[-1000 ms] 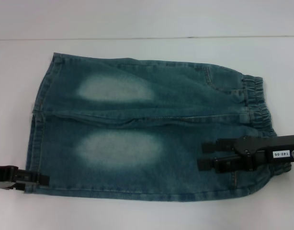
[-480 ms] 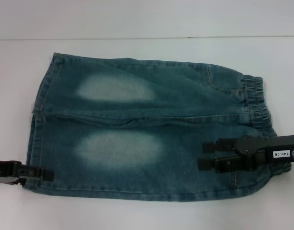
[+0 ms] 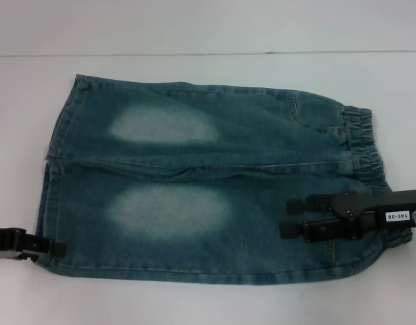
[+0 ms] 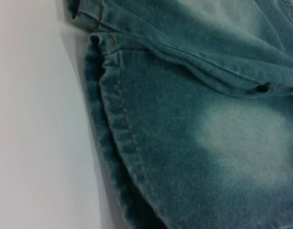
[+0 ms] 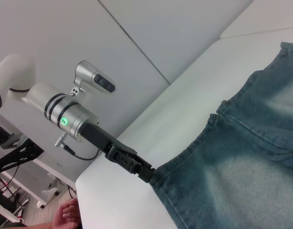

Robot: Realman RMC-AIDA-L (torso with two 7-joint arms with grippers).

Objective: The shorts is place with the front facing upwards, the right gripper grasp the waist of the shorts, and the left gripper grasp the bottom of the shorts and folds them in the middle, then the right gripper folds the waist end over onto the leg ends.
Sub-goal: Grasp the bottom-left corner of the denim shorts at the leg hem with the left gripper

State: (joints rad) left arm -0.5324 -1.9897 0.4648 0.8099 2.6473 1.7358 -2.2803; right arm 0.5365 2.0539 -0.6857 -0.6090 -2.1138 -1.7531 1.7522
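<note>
Shorts: the shorts (image 3: 208, 183) are seen spread flat and unfolded on the white desk (image 3: 194, 34), front up, with the elastic waist (image 3: 364, 145) towards the right end effector and the leg ends (image 3: 51, 196) towards the left end effector.

Progress: no fold is seen; both legs lie open side by side. The grasps at waist and hem are judged to be not yet made, while the middle fold and the waist-over-legs fold are both left to do.

Right end effector: the right end effector (image 3: 284, 217) is placed over the near part of the denim just inside the waist, its two fingers parted with a clear gap between them. Nothing is seen pinched; whether the fingertips touch the cloth cannot be told.

Left end effector: the left end effector (image 3: 59, 249) is set at the near corner of the leg ends, its tip against the hem edge (image 5: 151, 175). Whether it is released or clenched on the hem cannot be told; the fingertips are hidden at the fabric edge.

Hem near left end effector: the stitched hem (image 4: 120, 143) is seen slightly lifted at the near corner.
</note>
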